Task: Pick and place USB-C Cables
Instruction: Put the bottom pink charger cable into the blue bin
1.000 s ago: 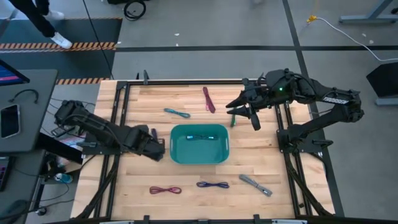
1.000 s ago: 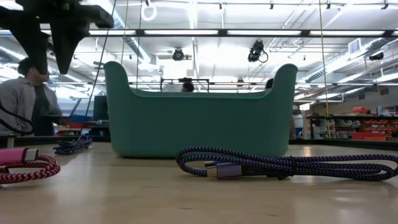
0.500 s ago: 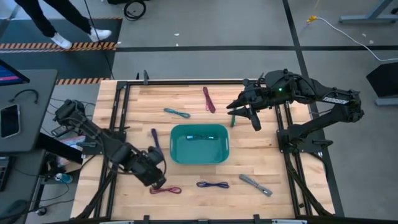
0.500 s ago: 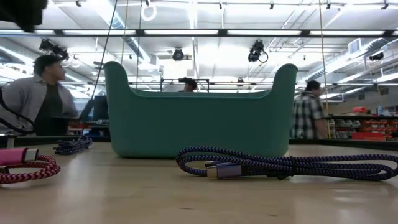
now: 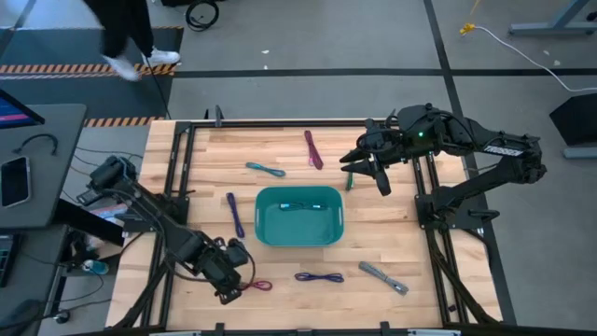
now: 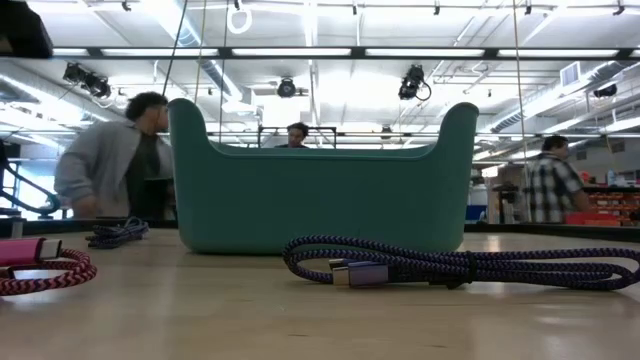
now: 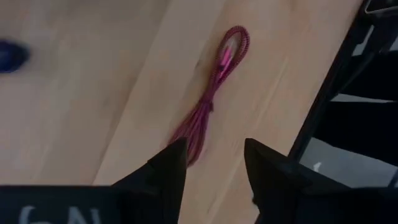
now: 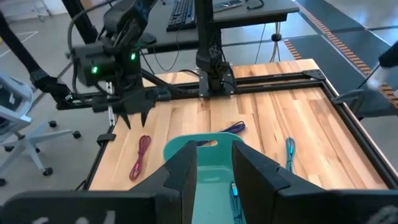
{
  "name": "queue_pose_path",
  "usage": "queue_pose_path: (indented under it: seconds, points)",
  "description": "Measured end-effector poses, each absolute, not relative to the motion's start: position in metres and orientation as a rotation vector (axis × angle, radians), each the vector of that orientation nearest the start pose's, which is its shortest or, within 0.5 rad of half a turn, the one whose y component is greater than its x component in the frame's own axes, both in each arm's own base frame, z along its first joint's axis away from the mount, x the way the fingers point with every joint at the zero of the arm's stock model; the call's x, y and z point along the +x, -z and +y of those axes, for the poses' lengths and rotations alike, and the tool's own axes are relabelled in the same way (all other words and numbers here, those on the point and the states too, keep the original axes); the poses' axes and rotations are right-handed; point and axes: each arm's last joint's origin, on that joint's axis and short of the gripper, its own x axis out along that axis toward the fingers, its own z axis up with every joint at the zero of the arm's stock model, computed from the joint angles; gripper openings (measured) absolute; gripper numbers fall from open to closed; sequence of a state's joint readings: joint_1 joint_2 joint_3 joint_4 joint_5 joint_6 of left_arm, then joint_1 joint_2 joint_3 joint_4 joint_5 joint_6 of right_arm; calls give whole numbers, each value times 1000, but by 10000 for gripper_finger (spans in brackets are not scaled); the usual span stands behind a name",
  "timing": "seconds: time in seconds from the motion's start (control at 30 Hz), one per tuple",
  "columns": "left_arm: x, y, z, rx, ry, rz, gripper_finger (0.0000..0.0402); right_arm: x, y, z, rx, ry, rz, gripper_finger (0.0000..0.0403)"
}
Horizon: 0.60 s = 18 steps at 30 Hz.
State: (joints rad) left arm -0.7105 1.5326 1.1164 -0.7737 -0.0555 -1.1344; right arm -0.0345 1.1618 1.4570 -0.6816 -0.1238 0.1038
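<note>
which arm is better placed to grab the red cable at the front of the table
Left. The left gripper hangs open right over the red cable, which lies between its fingertips in the wrist view. The right gripper waits at the far side, past the bin.

Grey concrete floor (image 5: 308, 93) with hazard-striped tape (image 5: 56, 67), a side desk (image 5: 37, 159), and ceiling strip lights (image 6: 300, 52).

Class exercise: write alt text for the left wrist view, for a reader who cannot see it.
The left gripper hangs open just above one end of a thin maroon braided USB-C cable bundle, which lies on the pale wooden table. Dark metal framing borders the table.
</note>
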Motion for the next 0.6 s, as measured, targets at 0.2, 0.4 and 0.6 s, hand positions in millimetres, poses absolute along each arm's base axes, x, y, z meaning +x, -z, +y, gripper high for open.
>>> queue_pose_path:
  seconds: [0.2,0.4,0.6]
  points:
    - [241,-209,-213,-425,52,1228,201,222,-440,-4,149,-64,374,107]
    - [243,-180,-224,-269,118,1323,208,222,-440,-4,160,-61,374,107]
    - [243,-161,-221,-175,79,1411,208,222,-440,-4,165,-61,374,107]
